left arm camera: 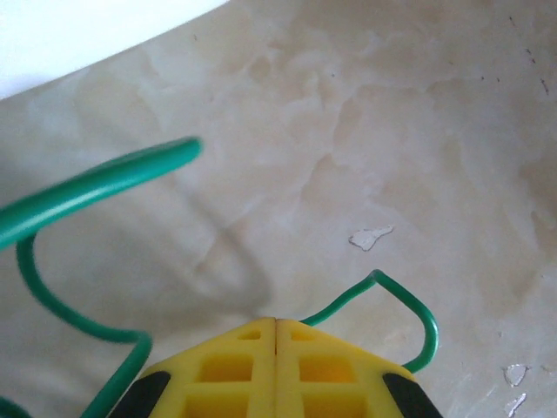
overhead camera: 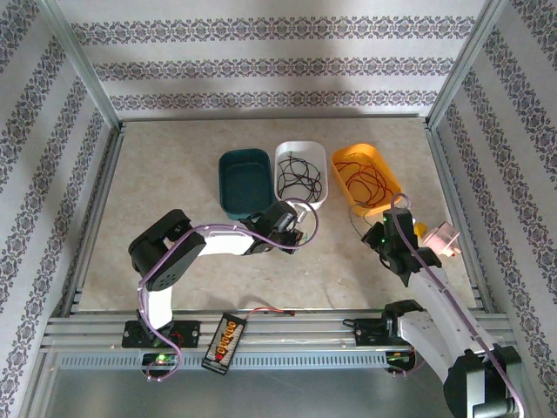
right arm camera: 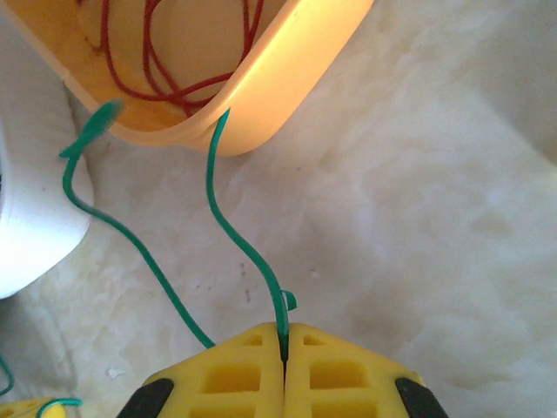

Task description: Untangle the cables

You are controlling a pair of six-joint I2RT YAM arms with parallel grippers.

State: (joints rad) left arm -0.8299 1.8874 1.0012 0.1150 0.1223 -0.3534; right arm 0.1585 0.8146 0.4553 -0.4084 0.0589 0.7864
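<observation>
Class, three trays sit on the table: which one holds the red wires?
The orange tray, farthest right. Red wires lie in it, whereas the white tray beside it holds black wires and the teal tray looks bare.

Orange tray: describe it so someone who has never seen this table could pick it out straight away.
On the beige table, three oblong trays sit in a row across the middle. The orange tray is at the right end, beside the white tray. Only it holds red wires; the white tray's dark wires look black.
</observation>
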